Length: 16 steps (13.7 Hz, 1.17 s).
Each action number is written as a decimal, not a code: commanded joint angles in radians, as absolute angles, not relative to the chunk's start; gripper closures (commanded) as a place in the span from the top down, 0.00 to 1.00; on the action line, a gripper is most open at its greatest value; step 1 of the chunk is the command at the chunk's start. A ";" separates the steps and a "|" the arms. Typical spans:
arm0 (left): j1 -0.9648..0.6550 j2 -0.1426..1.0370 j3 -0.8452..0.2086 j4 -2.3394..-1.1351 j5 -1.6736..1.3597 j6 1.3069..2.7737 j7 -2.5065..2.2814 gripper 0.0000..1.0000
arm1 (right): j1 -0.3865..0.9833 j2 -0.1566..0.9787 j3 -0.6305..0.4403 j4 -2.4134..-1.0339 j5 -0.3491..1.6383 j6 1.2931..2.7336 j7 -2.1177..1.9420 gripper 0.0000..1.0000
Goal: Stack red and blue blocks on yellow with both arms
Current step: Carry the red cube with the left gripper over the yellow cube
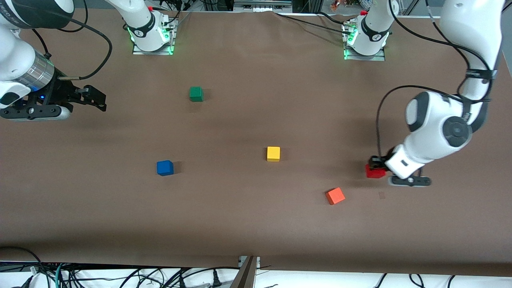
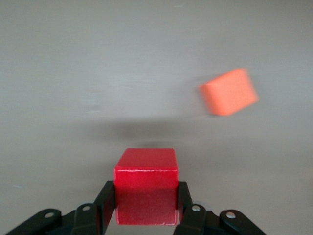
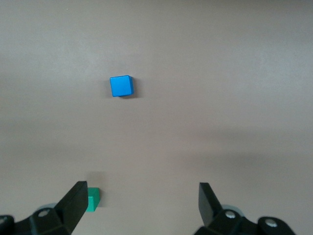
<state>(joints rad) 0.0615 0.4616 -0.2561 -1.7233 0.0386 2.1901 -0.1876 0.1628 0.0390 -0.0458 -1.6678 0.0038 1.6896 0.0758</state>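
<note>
Left gripper (image 2: pixel 145 215) pinches the small matte bright red cube (image 2: pixel 145 186); right gripper (image 3: pixel 142 205) waits over the tabletop (image 1: pixel 256 224), jaws spread.
The cube is already well lifted: keep it high, clear the orange-red cube (image 1: pixel 335 196), then centre it over the small yellow cube (image 1: pixel 273 153).

You see only part of the red block (image 1: pixel 374 172) from the front, because the left arm's wrist covers its side toward the left arm's end of the table. The left gripper (image 2: pixel 145 205) clamping that block is cut off by the left wrist view's edge. Near the red block, the orange-red cube (image 2: pixel 229 91) is smeared. The right gripper's fingers (image 3: pixel 74 203) are cropped too, half hiding the green cube (image 3: pixel 93 199).
</note>
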 commanded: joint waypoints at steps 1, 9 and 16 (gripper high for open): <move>-0.116 0.498 -0.236 -1.610 0.055 2.125 -0.342 0.00 | 0.155 0.017 -0.038 -1.686 -0.008 1.687 0.069 1.00; -0.435 0.712 -0.189 -1.376 0.054 2.121 -0.649 0.02 | 0.153 0.017 -0.040 -1.686 -0.008 1.686 0.069 1.00; -0.538 0.747 -0.135 -1.373 0.078 2.123 -0.649 0.03 | 0.153 0.017 -0.040 -1.686 -0.008 1.686 0.069 1.00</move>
